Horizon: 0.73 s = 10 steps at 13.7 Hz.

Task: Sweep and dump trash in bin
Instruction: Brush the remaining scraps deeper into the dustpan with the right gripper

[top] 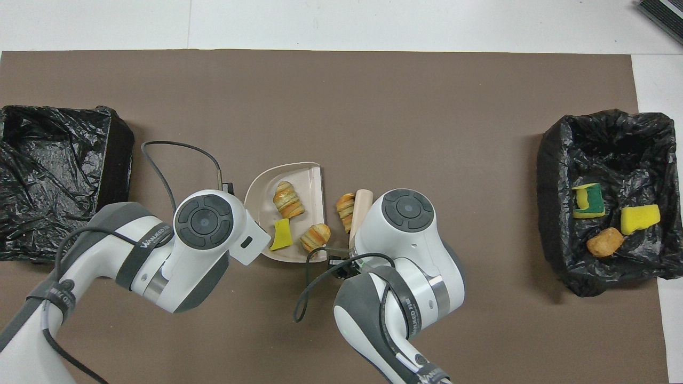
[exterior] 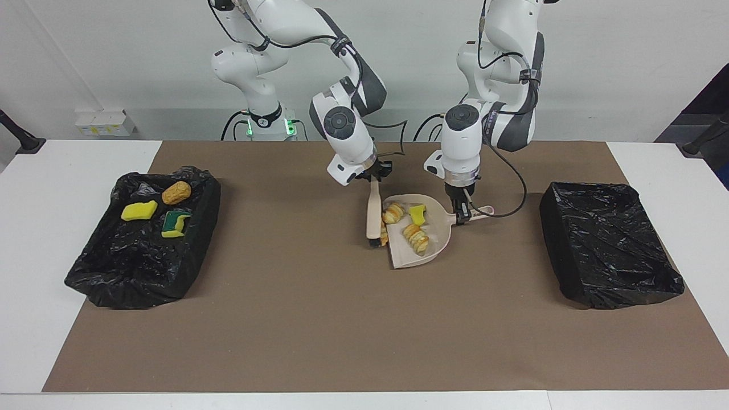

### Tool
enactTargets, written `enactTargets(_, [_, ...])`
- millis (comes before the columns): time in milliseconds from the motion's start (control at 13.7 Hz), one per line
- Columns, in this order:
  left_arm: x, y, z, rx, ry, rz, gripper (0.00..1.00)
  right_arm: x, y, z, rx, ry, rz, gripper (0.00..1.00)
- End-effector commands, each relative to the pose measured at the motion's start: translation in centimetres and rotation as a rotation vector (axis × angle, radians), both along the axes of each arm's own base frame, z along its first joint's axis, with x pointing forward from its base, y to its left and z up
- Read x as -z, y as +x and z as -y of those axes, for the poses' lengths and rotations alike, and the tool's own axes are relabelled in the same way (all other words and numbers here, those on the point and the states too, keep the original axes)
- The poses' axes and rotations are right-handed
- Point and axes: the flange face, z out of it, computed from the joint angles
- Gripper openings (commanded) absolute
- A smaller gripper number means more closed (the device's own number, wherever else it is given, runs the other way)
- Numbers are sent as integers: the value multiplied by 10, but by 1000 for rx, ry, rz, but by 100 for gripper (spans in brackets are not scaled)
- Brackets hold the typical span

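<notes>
Two black-lined bins sit on the brown mat (exterior: 319, 319), one at each end of the table. The bin (exterior: 609, 245) toward the left arm's end shows only black liner; the bin (exterior: 142, 239) toward the right arm's end holds three bits of trash: a yellow sponge chunk (exterior: 138, 210), a green-backed sponge (exterior: 173, 223) and a golden bread piece (exterior: 176, 192).

Between the bins, near the robots, lies the beige dustpan (exterior: 424, 250) with its open edge facing the right arm's end. The left gripper (exterior: 462, 215) is clamped on the dustpan's handle, holding the pan flat on the mat. In the pan lie two croissant pieces (exterior: 416, 238) (exterior: 393, 213) and a small yellow sponge bit (exterior: 418, 214).

The right gripper (exterior: 373, 177) pinches the top of the brush (exterior: 373, 213), which lies at a low slant with its bristles on the mat just beside the pan's open edge. A last croissant piece (top: 346, 205) sits between brush and pan edge, touching the brush.
</notes>
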Motion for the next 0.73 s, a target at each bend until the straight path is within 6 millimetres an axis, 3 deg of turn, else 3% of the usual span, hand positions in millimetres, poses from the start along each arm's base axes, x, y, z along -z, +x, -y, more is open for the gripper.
enactTargets(0, [5,-15,-6,-35,33,-25,0,-6,3,-9,-64,128,28,0])
enactTargets(219, [4,-17,-6,-51,40,-26,0,-28,23,20,-40,179,17,0])
enactTargets(437, [4,-19,-2,-59,39,-23,0,-72,24,16,2,292,16,0])
enactTargets(656, [4,-19,-3,-60,38,-22,0,-79,21,24,-36,262,10,0])
